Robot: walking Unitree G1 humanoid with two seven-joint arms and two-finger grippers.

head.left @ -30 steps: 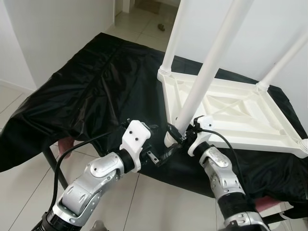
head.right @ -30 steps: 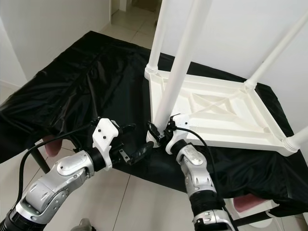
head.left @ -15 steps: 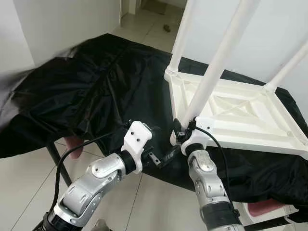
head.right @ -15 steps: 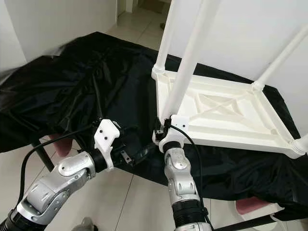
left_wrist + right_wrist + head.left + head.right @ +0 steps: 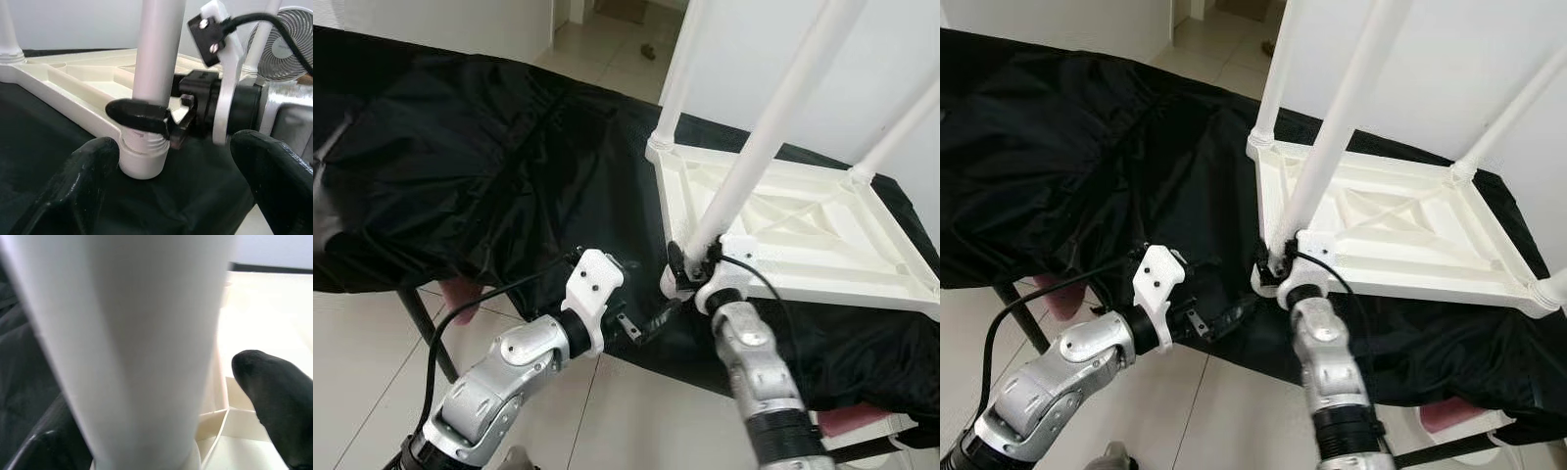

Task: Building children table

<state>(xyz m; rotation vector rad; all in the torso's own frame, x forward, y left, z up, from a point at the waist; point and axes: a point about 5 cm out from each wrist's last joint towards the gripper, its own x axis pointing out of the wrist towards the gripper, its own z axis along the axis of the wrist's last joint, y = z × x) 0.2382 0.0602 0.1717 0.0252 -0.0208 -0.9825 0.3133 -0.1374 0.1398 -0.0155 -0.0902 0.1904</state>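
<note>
The children table [image 5: 803,230] lay upside down on a counter [image 5: 460,186] draped in black cloth, a white plastic top with moulded ribs and a raised rim, its underside facing up. White round legs rose from its corners; the near leg [image 5: 754,147] leaned slightly and stood in a socket at the top's near corner, close to the counter's front edge. The far leg [image 5: 677,69] and another on the right [image 5: 901,127] ran up out of the head views, so their tops were cut off.

The right end effector [image 5: 690,264] held its open fingers around the near leg just above its socket, one black finger [image 5: 139,113] wrapped across the front of the tube in the left wrist view; its fingers were not closed on the leg. The left end effector [image 5: 651,321] hovered below and beside that corner, fingers spread apart, not touching the table.

Compared with half a second earlier, the scene had hardly shifted in the head views but more black cloth filled the left side, which reads as cloth motion. The right forearm stood at a slightly different angle, while the open fingers stayed around the leg.

In the right wrist view the leg [image 5: 146,347] was a blurred white mass, with one dark fingertip [image 5: 274,401] beside it. A white fan [image 5: 288,49] showed behind the right wrist in the left wrist view.
</note>
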